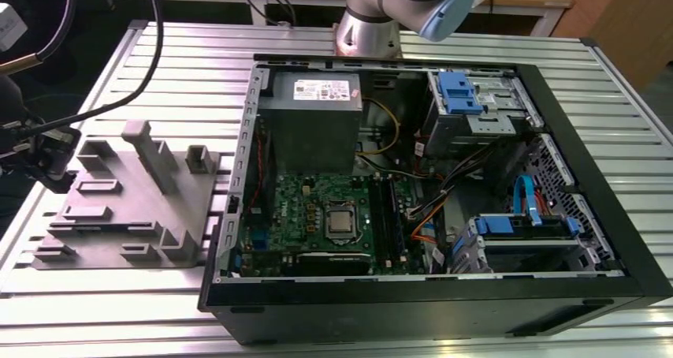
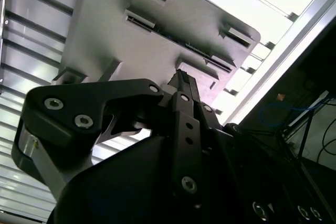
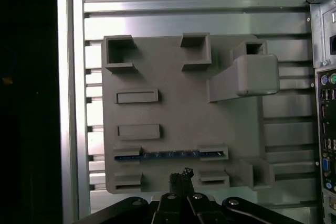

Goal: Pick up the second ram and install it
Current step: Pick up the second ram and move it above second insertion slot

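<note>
The second ram (image 3: 168, 155) is a thin, dark bluish stick standing on edge in a slot of the grey tray (image 3: 178, 114). It sits between two low holders near the tray's edge. In the second wrist view the ram (image 2: 202, 56) shows as a dark line in the tray (image 2: 105, 30). My gripper (image 3: 181, 173) hangs above that tray edge, a short way from the ram and apart from it. Its fingertips (image 2: 181, 76) are pressed together with nothing between them. The motherboard's black slots (image 1: 384, 212) lie inside the open computer case (image 1: 421, 295).
A tall grey upright block (image 3: 247, 74) and several smaller blocks rise from the tray (image 1: 116, 216). The case's rear wall with its ports (image 3: 326, 129) stands right beside the tray. The arm's dark end with its cables (image 1: 37, 149) is at the exterior view's left edge.
</note>
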{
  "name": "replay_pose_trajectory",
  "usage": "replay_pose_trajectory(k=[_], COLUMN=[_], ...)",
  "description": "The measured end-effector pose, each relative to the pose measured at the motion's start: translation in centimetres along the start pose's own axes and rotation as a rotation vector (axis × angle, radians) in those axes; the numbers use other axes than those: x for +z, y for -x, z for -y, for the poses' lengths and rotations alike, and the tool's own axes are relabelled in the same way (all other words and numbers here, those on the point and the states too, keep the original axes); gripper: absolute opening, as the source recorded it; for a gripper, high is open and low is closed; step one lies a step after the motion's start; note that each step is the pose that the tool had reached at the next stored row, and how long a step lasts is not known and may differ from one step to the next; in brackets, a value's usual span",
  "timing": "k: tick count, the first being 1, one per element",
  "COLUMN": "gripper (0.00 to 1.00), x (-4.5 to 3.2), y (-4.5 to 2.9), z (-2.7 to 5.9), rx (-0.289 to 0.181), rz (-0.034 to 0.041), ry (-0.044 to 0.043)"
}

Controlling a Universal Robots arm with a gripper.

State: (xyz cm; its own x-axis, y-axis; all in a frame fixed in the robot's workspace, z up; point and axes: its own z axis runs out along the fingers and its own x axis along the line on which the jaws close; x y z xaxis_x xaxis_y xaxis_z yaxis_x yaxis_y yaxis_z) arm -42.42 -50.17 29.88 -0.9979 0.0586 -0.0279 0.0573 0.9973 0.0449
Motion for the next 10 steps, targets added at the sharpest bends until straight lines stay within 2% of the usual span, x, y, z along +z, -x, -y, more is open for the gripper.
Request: replay_pose_trajectory(k=[3,10], gripper=[0.07,0.07], x=[0.0,0.04], y=[0.0,0.0], z=[0.0,0.0], rx=[-0.037,-0.161], rz=[-0.0017,-0.0072], ry=[0.001,0.0045])
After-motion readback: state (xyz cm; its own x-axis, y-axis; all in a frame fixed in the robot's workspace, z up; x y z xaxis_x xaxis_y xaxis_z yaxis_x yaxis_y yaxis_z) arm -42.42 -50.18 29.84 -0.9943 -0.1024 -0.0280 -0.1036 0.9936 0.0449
